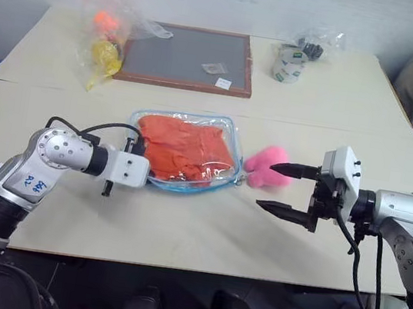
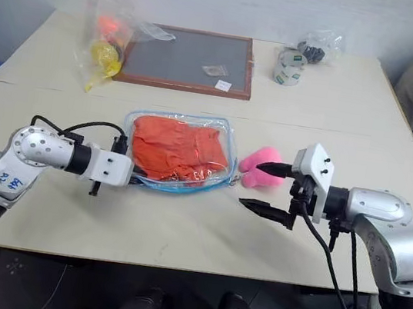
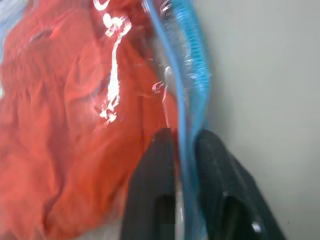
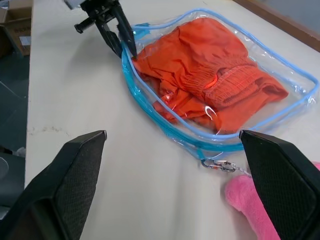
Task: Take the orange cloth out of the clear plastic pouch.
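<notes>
Pinching the pouch point(image 1: 226, 130) edge with the left gripper point(image 4: 124, 46), cloth point(image 1: 184, 150) still fully inside.

Left jaws are clamped on the blue edging at the pouch's left end; right gripper point(image 1: 288, 189) hangs wide open, holding nothing, just right of the pouch, beside the pink plush point(image 1: 266, 168). Pouch lies flat mid-table, cloth bunched inside, gathered band toward the right side. My read: cloth is light, soft, grippy, will drag and bunch; the vinyl is slick and floppy, so it'll slide along unless the left pinch holds it. Can't tell where the opening sits. Best grab: the thick gathered band or a fat fold, not a single layer.
</notes>
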